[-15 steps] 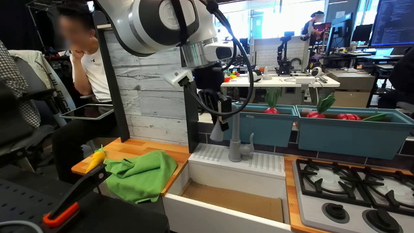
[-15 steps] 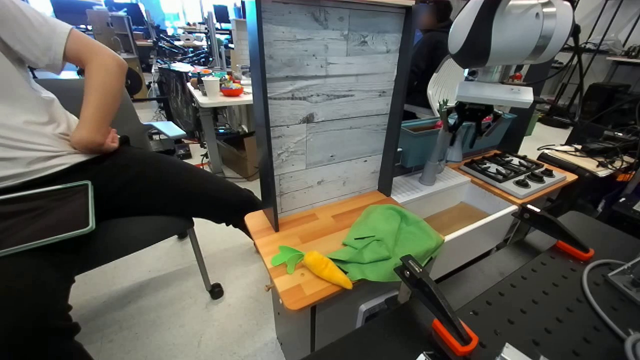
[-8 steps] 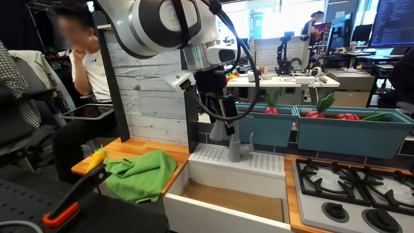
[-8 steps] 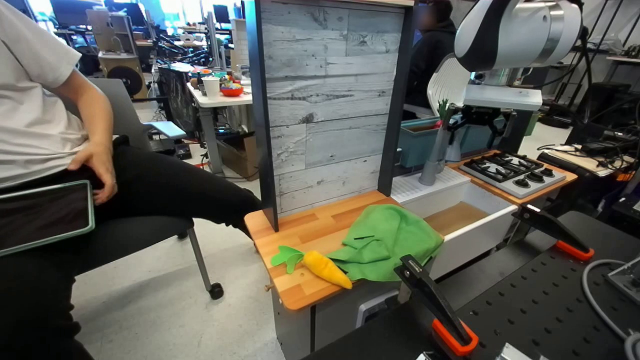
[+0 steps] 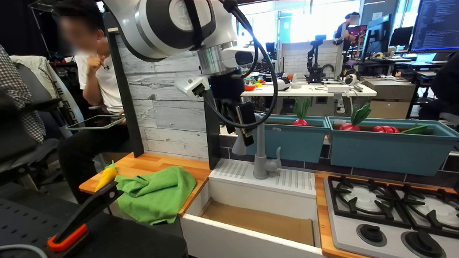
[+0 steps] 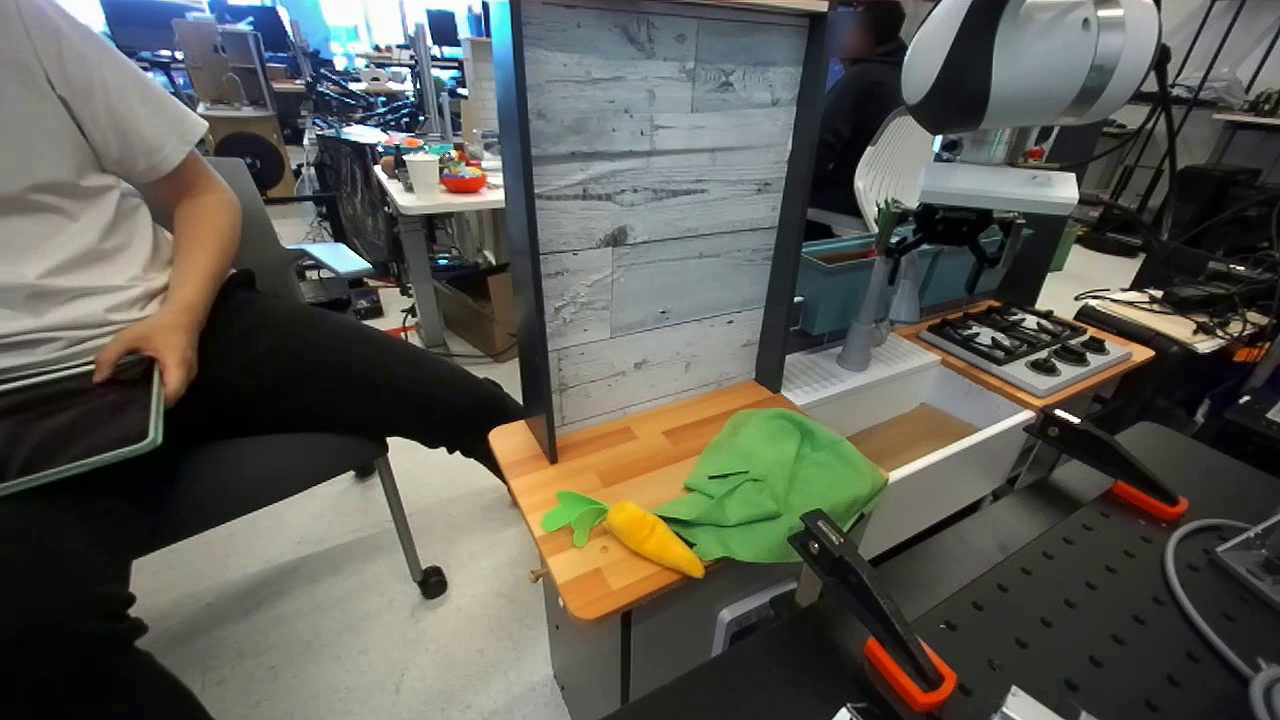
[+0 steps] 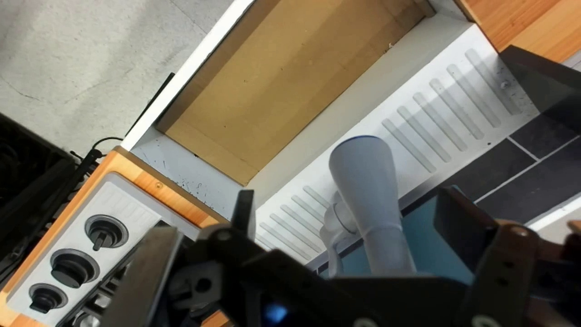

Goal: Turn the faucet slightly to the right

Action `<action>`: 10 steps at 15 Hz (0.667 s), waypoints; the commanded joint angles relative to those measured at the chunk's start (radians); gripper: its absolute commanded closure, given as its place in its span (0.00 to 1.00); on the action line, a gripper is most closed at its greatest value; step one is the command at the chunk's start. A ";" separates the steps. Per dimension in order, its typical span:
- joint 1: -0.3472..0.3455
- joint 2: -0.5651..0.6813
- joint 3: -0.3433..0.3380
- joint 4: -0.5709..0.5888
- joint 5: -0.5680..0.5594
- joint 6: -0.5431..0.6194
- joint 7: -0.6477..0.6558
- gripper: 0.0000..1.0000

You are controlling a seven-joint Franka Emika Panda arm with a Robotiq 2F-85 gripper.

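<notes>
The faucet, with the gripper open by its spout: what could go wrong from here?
In the wrist view the gripper stands open with gaps beside the faucet, so a sideways push may turn it too far. In an exterior view, the black cable loops past the gripper and could snag on the faucet. The gripper might bump the blue planter behind the faucet.

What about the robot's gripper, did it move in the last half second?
Yes: in an exterior view, the gripper has shifted leftward in the picture, towards the black post.
</notes>
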 commanded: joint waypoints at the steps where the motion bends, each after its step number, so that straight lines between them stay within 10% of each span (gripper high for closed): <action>1: 0.020 -0.073 -0.008 -0.036 -0.009 -0.010 0.005 0.00; 10: 0.013 -0.096 -0.003 -0.012 -0.005 -0.012 0.024 0.00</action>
